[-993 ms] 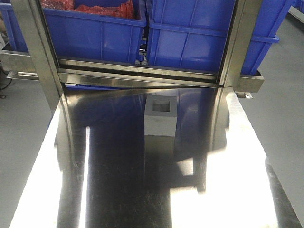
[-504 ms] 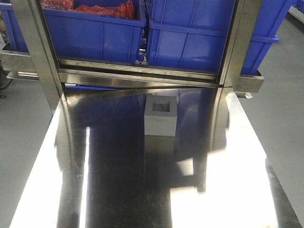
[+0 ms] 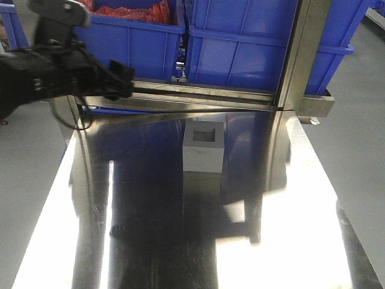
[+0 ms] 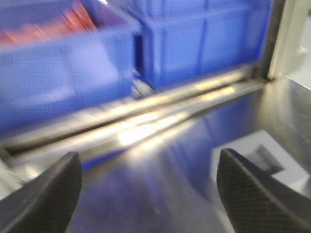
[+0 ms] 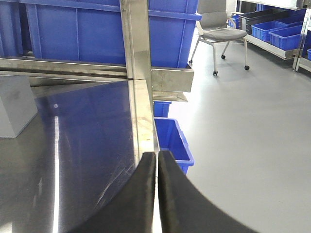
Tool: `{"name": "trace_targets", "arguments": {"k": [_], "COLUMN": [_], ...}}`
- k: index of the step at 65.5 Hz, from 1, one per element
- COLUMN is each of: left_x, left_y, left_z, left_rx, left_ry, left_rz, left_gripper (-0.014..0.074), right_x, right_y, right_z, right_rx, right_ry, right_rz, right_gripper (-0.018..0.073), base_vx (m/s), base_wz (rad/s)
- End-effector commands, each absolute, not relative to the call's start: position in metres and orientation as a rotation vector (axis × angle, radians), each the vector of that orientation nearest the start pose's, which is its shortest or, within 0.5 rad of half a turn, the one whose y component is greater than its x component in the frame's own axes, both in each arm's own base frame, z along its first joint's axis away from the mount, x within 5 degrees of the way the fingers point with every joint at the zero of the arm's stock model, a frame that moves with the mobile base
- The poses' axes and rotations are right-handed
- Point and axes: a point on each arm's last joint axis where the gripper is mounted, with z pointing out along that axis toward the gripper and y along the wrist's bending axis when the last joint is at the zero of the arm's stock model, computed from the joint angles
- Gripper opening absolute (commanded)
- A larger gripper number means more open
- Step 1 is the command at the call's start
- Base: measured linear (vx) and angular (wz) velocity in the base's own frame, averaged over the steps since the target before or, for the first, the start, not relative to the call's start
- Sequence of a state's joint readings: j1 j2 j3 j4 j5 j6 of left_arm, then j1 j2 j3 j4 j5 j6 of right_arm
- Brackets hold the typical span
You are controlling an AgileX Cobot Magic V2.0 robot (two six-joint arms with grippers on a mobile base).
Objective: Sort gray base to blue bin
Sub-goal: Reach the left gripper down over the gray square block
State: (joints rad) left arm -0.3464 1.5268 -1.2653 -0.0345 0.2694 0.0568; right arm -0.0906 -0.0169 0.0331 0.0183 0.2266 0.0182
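Observation:
The gray base (image 3: pixel 203 147) stands on the steel table with its square recess facing up. It also shows at the right of the blurred left wrist view (image 4: pixel 265 162) and at the left edge of the right wrist view (image 5: pixel 14 107). My left gripper (image 3: pixel 123 79) hovers at the table's far left, left of the base and apart from it. Its fingers (image 4: pixel 46 194) are spread open with nothing between them. A blue bin (image 3: pixel 252 51) sits on the rack behind the table. My right gripper (image 5: pixel 156 167) is shut and empty over the table's right edge.
A second blue bin (image 3: pixel 120 45) holding red items stands to the left of the first. Steel frame posts (image 3: pixel 298 54) rise at the table's back corners. A small blue bin (image 5: pixel 172 141) sits on the floor to the right, and a chair (image 5: pixel 218 29) stands beyond it.
My left arm has come into the front view from the upper left; earlier it was out of view. The gray base has not moved.

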Motion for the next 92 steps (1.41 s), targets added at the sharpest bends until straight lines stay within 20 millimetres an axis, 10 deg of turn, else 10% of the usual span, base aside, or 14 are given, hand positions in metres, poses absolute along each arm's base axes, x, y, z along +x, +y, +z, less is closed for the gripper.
{"name": "trace_targets", "arguments": {"k": [1, 41, 92], "left_x": [0.351, 0.443, 0.468], "left_y": [-0.138, -0.225, -0.241], "left_z": [0.365, 0.314, 0.248], "left_rx": [0.322, 0.294, 0.266], "left_ry": [1.935, 2.231, 2.432], "left_rz": [-0.303, -0.470, -0.457], "left_gripper": [0.0565, 0.0565, 0.0557], "right_x": [0.056, 0.056, 0.056], "right_y": [-0.005, -0.005, -0.005], "right_z": [0.191, 0.191, 0.191], "right_rx": [0.093, 0.093, 0.093], "right_ry": [1.640, 1.640, 1.640], "right_rz": [-0.049, -0.049, -0.049], "right_gripper": [-0.0005, -0.0005, -0.0005], "base_vx": [0.00, 0.00, 0.00], "base_wz": [0.00, 0.00, 0.00]}}
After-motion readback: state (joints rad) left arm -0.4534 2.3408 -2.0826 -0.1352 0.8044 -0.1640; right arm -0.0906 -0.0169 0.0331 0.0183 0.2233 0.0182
